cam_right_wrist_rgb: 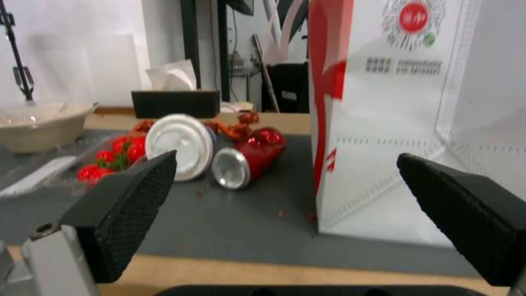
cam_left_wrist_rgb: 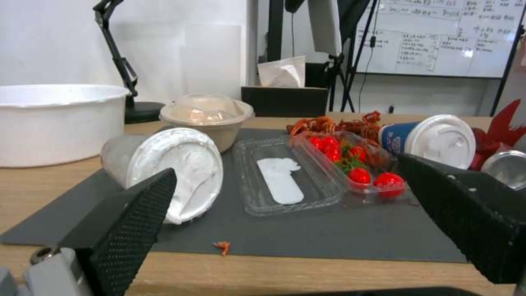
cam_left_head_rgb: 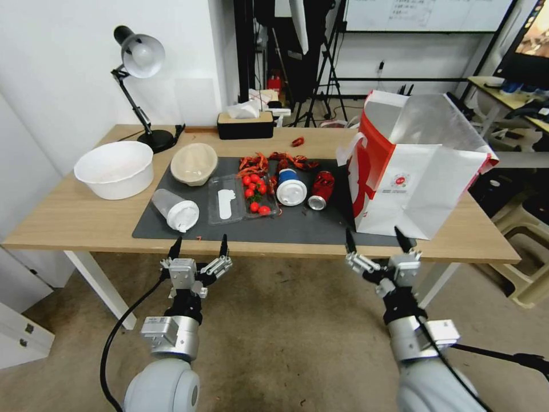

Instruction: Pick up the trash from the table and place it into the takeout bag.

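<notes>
Both tools hang released short of the bench's [cam_left_head_rgb: 80, 223] near edge: left tool [cam_left_head_rgb: 199, 247] faces the toppled clear cup [cam_left_head_rgb: 175, 209], right tool [cam_left_head_rgb: 376, 240] the red can [cam_left_head_rgb: 321, 189] beside the upright, open-topped takeout bag [cam_left_head_rgb: 413, 183], ready for drops

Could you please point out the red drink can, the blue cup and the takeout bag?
red drink can [cam_left_head_rgb: 321, 189], head view, its side.
blue cup [cam_left_head_rgb: 291, 190], head view, white lid.
takeout bag [cam_left_head_rgb: 420, 189], head view, front panel.

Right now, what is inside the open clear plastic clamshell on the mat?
The clear clamshell holds red cherry tomatoes with green stems in one half and a white label in the other; whatever lies beneath the tomatoes is hidden.
</notes>
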